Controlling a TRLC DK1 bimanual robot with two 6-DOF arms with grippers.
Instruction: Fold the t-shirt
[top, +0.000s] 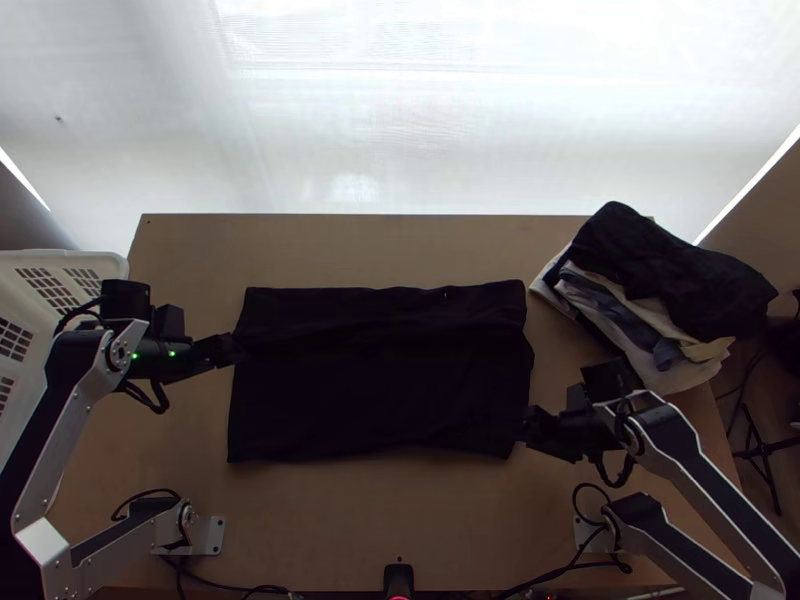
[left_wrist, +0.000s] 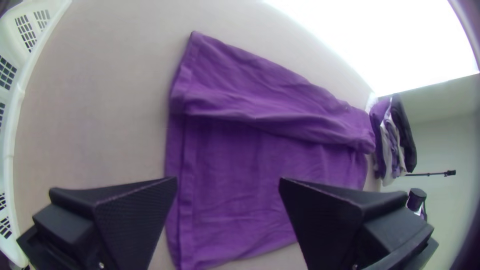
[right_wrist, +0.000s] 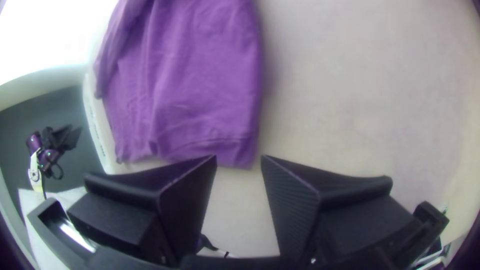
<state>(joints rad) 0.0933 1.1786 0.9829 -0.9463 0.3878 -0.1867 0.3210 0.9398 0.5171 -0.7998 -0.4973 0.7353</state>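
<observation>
Wooden table (top: 400, 510); t-shirt (top: 380, 390) lies between left tool (top: 230, 348) and right tool (top: 526, 425).

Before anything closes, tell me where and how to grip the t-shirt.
I'd pinch the t-shirt at its near right corner, coming from the right with the right gripper: that corner lies flat beside bare table, and the open gripper faces it.

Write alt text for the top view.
A dark t-shirt lies on a wooden table, its far part folded over, the left gripper at its left edge, the right gripper by its near right corner. A clothes pile lies at the far right; a white basket stands at left.
</observation>
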